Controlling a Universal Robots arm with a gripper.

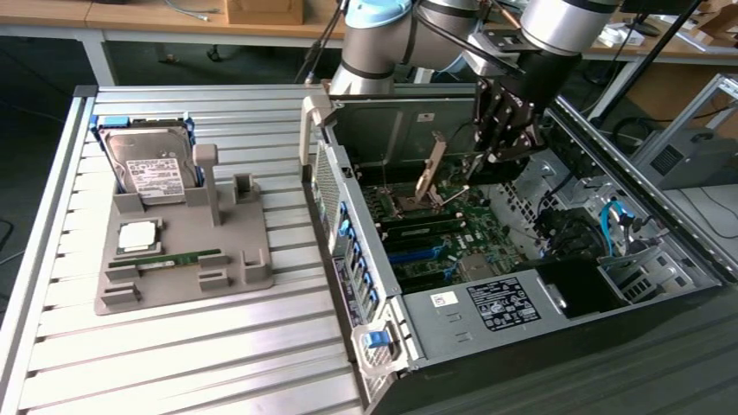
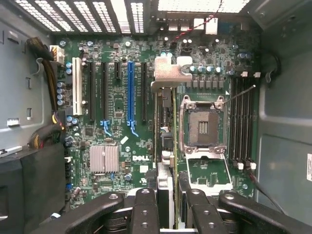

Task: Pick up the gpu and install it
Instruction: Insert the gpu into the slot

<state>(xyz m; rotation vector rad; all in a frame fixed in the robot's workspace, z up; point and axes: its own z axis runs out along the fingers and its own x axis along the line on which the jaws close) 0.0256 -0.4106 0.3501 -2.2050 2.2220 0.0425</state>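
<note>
Gripper (image 2: 168, 197) pinches the gpu (image 2: 165, 141) by one long edge inside the open computer case (image 1: 403, 130); the card hangs edge-on over the motherboard (image 2: 117, 136), between blue slot (image 2: 130, 92) and processor socket (image 2: 202, 126), case walls well apart

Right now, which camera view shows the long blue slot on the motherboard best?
The wrist view: the blue slot shows head-on, whole length. In the exterior view the slot sits slanted, deep inside the case.
</note>
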